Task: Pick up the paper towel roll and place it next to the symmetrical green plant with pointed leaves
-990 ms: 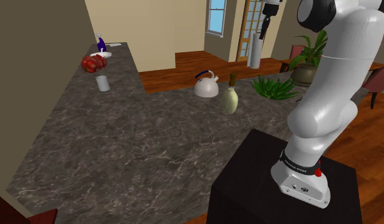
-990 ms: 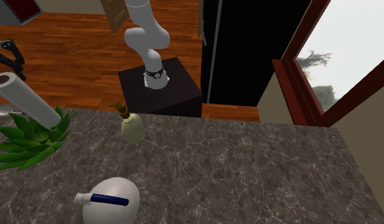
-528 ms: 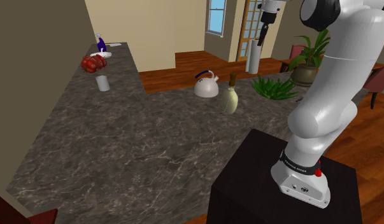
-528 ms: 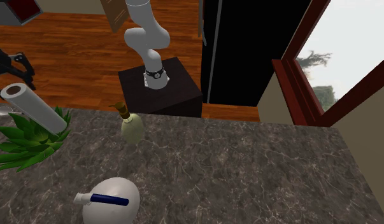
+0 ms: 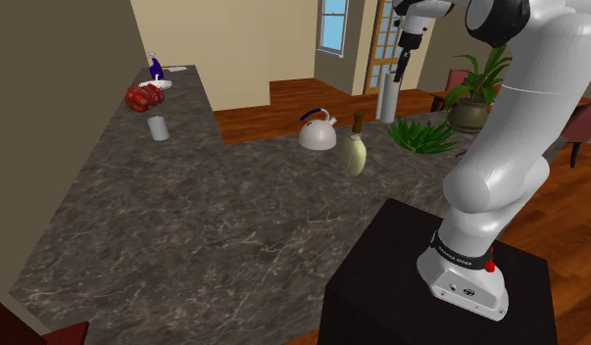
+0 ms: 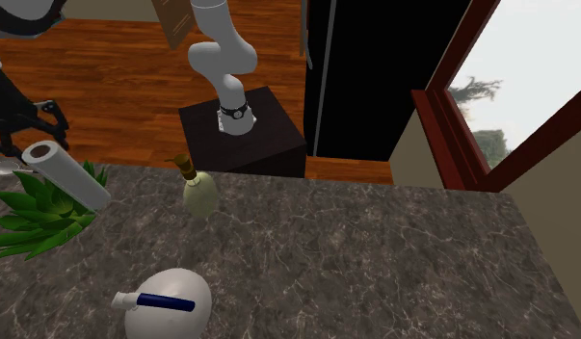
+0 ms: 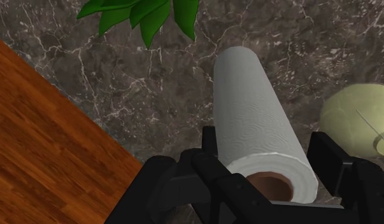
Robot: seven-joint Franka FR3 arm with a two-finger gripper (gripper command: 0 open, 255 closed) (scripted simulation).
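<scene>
Beside the spiky green plant, I've brought the paper towel roll lower in the clamped gripper, so release looks close.

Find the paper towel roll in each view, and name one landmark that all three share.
Shoulder view: roll upright at upper right, just left of the plant.
Second exterior view: roll at the left edge, slanting across the plant.
Wrist view: roll between the jaws, plant beyond it.
Shared landmark: the plant.
</scene>
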